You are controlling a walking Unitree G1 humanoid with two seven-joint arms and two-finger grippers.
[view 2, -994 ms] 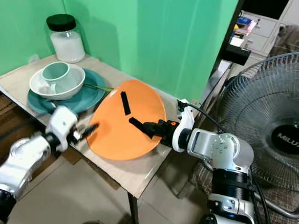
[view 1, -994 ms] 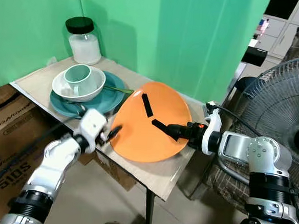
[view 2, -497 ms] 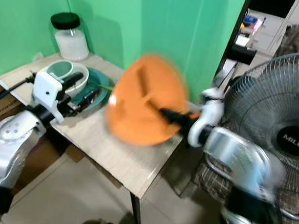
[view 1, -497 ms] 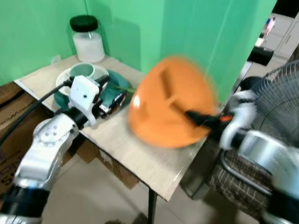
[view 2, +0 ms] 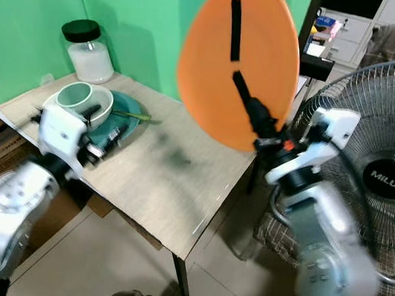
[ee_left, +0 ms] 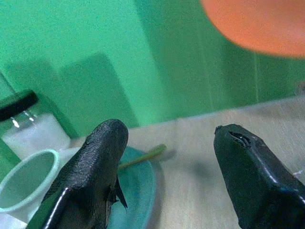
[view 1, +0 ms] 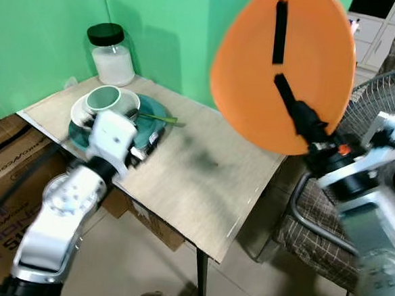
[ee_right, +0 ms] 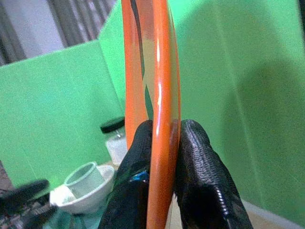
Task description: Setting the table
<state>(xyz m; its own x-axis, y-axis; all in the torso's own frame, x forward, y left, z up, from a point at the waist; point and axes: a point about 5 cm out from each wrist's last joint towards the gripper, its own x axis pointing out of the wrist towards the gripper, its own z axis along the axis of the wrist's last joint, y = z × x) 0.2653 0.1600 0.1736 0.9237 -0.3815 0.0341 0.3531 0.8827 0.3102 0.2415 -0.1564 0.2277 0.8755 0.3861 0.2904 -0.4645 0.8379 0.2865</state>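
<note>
Orange and held nearly upright, the plate [view 1: 284, 66] is hanging high above the wooden table [view 1: 201, 189], toward its 2 o'clock corner, with the right gripper [ee_right: 162, 157] pinching its lower rim tight between both black fingers. Over at the table's 9 o'clock edge the left gripper [ee_left: 167, 157] is hovering with its fingers spread wide and holding nothing, just beside the stack where a pale green cup [view 1: 103, 99] is sitting in a white bowl [view 1: 129, 104] on a teal plate [view 1: 156, 112]. A black-lidded jar [view 1: 110, 54] is standing at the 11 o'clock corner against the green backdrop [view 1: 165, 24], and a fan [view 2: 379, 167] is standing off to 3 o'clock.
</note>
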